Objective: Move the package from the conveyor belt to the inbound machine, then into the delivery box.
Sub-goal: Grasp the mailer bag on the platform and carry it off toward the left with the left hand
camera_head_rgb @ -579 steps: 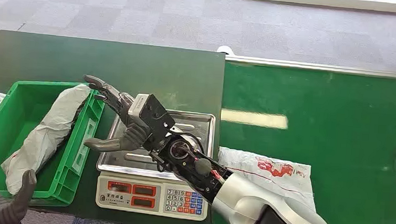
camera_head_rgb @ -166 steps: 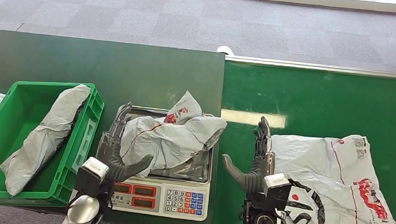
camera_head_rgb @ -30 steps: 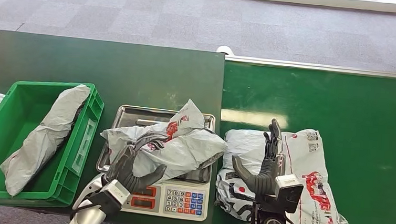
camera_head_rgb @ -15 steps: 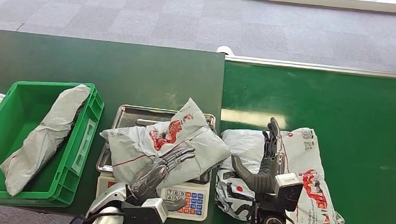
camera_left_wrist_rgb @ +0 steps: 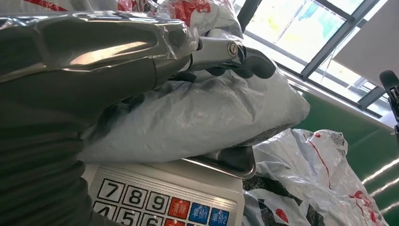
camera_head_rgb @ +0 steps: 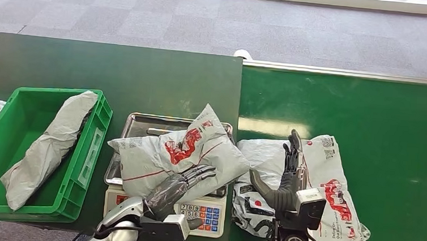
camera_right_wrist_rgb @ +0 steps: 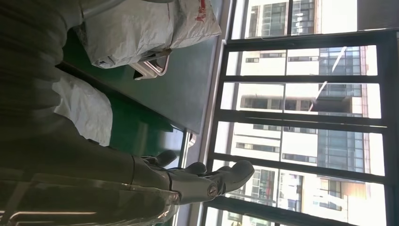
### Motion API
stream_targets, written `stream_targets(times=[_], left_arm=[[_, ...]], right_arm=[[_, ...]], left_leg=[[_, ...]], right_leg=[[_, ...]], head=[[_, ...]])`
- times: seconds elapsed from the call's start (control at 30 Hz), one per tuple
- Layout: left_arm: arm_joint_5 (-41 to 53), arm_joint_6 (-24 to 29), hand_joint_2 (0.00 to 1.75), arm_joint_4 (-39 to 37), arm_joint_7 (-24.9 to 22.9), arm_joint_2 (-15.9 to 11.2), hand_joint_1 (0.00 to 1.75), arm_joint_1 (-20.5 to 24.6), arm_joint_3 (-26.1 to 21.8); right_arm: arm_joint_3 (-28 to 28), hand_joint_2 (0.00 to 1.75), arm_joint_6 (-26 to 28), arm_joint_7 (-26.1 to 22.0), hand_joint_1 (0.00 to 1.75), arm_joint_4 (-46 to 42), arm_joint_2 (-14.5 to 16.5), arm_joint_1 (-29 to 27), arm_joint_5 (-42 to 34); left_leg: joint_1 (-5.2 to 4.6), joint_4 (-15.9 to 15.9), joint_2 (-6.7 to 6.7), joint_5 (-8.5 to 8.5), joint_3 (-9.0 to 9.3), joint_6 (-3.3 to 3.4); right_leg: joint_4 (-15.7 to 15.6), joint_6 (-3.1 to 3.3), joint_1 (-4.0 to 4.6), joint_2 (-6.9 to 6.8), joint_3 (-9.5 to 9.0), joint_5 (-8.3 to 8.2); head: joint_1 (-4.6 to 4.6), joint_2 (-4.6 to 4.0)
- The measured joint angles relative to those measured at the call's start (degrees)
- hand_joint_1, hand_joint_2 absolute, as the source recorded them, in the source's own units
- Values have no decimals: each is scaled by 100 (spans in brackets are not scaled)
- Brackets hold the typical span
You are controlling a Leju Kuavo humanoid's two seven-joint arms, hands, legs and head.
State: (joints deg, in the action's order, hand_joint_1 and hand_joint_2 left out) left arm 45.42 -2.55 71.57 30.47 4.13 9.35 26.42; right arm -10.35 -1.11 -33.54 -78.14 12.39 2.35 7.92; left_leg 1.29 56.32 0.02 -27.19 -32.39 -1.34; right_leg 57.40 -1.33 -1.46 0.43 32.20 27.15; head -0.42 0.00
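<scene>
Four packages [camera_head_rgb: 183,155] [camera_head_rgb: 309,181] [camera_head_rgb: 47,146], one scale [camera_head_rgb: 193,210], one green bin [camera_head_rgb: 6,123].

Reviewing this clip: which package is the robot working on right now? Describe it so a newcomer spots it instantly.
Find the electronic scale between the green crate and the conveyor belt. The package on the scale lies on its steel tray, with the left hand resting on its near edge. Unlike the plain grey bag in the crate, it carries red print.

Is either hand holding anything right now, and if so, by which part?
The left hand only rests on the package on the scale at its near edge, fingers on top. The right hand is open, holding nothing.
</scene>
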Motion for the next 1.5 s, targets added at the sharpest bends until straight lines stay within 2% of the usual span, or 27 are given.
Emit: stream_targets(times=[0.17, 0.2, 0.23, 0.27, 0.37, 0.4, 0.47, 1.17, 1.5], left_arm=[[-16, -179, 175, -88, -78, 0, 0, 68, 0], [-18, -193, 175, -100, -81, 0, 3, 75, 0], [-20, -210, 175, -113, -84, 0, 12, 82, 0], [-22, -239, 175, -126, -88, 0, 31, 90, 1], [-53, -406, 175, -183, -106, -2, 130, 141, 14], [-65, -456, 175, -209, -109, -2, 155, 165, 24], [-79, -509, 175, -257, -109, -3, 172, 208, 42], [-332, -553, 175, -351, -31, 6, 175, 329, 63], [-1010, -47, 175, -23, 586, 9, 175, 134, -58]], right_arm=[[5, 175, 0, 9, 0, -1, 0, -11, 13], [6, 175, 0, 9, 0, -1, 0, -12, 15], [7, 175, 0, 10, 0, -1, 0, -12, 16], [8, 175, 0, 11, 0, -1, 0, -12, 17], [10, 175, 3, 20, 0, -1, 0, -11, 21], [10, 175, 5, 23, 0, -1, 0, -10, 23], [10, 175, 10, 28, 0, -1, 0, -8, 27], [12, 175, 17, 48, 0, 0, 0, -2, 27], [12, 175, 57, 51, 0, -1, 0, 0, 7]], left_leg=[[0, 0, 0, 0, 7, 0], [0, 0, 0, 0, 9, 0], [0, 0, 0, 0, 11, 0], [0, 0, 0, 0, 12, 0], [0, 0, -3, 0, 18, 0], [0, 0, -4, 0, 20, 0], [0, 0, -7, 0, 24, 1], [0, -1, -7, 0, 28, 0], [0, -1, -7, 0, 14, 0]], right_leg=[[0, 0, 0, -1, -9, 0], [0, 0, 0, -1, -11, 0], [0, 0, 0, -1, -13, 0], [0, 0, 0, -1, -15, 0], [0, 0, 0, -5, -23, 0], [0, 0, 0, -8, -26, 0], [0, 0, 0, -12, -31, 1], [0, -1, 0, -13, -35, 3], [0, 0, 0, -12, -17, 2]], head=[[1, 0], [1, 0], [1, 0], [0, 0], [-1, 0], [0, 0], [1, 0], [1, 0], [0, 0]])
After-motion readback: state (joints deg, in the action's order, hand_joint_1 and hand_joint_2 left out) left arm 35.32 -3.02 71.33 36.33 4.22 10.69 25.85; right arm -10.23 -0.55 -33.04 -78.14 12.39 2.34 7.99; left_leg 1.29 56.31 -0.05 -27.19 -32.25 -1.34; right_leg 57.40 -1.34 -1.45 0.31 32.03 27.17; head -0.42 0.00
